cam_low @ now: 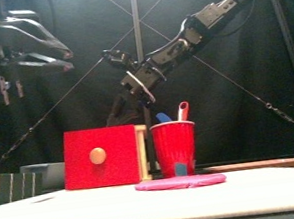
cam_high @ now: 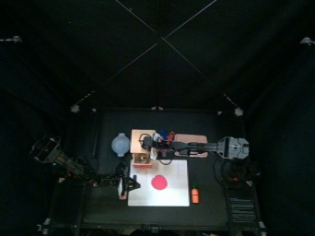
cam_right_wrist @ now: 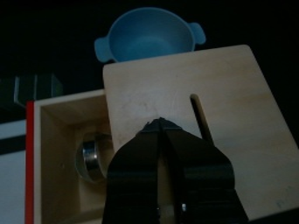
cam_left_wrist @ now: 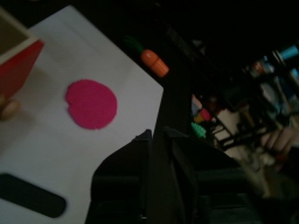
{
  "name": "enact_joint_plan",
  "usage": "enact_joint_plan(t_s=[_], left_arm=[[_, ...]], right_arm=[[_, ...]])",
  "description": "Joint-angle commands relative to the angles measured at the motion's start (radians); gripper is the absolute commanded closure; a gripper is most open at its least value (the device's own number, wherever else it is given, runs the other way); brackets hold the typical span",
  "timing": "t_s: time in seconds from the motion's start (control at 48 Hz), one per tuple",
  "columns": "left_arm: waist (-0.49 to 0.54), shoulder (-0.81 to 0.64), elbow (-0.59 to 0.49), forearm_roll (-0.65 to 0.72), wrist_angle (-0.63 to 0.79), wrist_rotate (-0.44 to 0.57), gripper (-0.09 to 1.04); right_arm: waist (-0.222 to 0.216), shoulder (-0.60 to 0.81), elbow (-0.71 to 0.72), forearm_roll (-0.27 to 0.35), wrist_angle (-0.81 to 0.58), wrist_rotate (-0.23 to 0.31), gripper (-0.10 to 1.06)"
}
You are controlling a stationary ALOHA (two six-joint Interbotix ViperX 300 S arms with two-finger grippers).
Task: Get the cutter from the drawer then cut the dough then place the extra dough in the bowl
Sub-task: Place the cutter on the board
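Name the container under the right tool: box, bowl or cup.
The pale wooden box: the right tool hangs shut over its top. The blue-grey bowl sits past the box, the red cup beside it.

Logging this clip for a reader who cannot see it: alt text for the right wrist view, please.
The right gripper, jaws shut, is over the top of the box, whose drawer stands open with the cutter inside. A blue bowl sits beyond the box.
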Motion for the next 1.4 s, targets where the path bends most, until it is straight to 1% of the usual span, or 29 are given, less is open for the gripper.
enact_joint_plan(t_s=[0.021,0.083,0.188,0.292,0.396,0.542,0.708,0.958,1.312,1.396], left_arm=[[0.048,-0.048,0.006,0.109,-0.009,0.061,0.53],[0.078,-0.074,0.020,0.156,-0.009,0.098,0.55],[0.129,-0.124,0.046,0.222,-0.009,0.166,0.56],[0.175,-0.184,0.077,0.255,-0.009,0.209,0.56],[0.206,-0.264,0.112,0.275,-0.009,0.247,0.56],[0.213,-0.357,0.163,0.296,-0.009,0.275,0.56],[0.218,-0.426,0.196,0.314,-0.009,0.282,0.56],[0.216,-0.428,0.198,0.325,-0.009,0.279,0.56],[0.218,-0.430,0.202,0.325,-0.008,0.276,0.56],[0.218,-0.428,0.202,0.325,-0.008,0.276,0.56]], right_arm=[[0.043,-0.077,-0.020,-0.011,0.044,-0.018,0.89],[0.063,-0.081,-0.026,-0.032,0.086,-0.026,0.82],[0.086,-0.081,-0.043,-0.057,0.149,-0.015,0.65],[0.092,-0.072,-0.063,-0.048,0.198,-0.002,0.46],[0.086,-0.057,-0.083,-0.034,0.216,0.012,0.35],[0.084,-0.031,-0.106,-0.032,0.221,0.031,0.34],[0.083,0.009,-0.129,-0.032,0.239,0.031,0.34],[0.058,0.052,-0.156,-0.035,0.259,0.031,0.34],[0.046,0.069,-0.173,-0.043,0.272,0.029,0.30],[0.044,0.077,-0.176,-0.043,0.273,0.031,0.27]])
